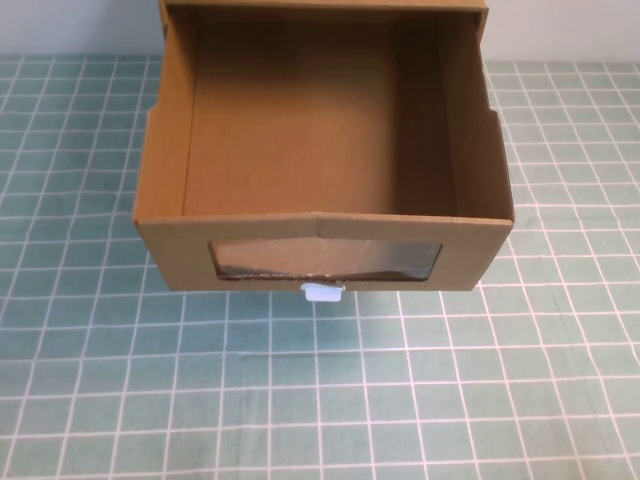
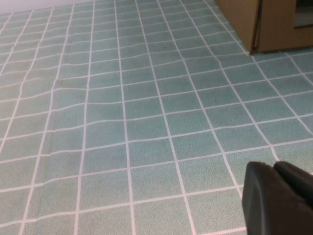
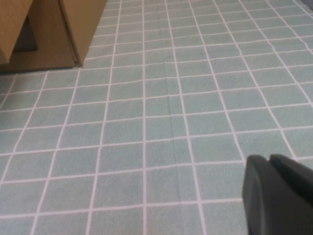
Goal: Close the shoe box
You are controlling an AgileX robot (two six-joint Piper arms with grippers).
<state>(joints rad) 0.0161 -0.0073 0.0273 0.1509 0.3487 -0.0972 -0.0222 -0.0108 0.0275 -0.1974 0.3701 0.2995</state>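
The shoe box (image 1: 170,250) is a brown cardboard drawer, pulled far out of its sleeve (image 1: 320,6) at the back of the table, and its inside is empty. Its front has a clear window (image 1: 325,259) with a small white pull tab (image 1: 322,292) just below. Neither gripper shows in the high view. My left gripper (image 2: 274,167) is shut and empty, low over the mat, with a corner of the box (image 2: 244,22) far ahead of it. My right gripper (image 3: 270,160) is shut and empty, low over the mat, with the box (image 3: 78,24) far ahead of it.
A green mat with a white grid (image 1: 320,400) covers the table. Open mat lies in front of the box and on both sides of it. A pale wall runs behind the box.
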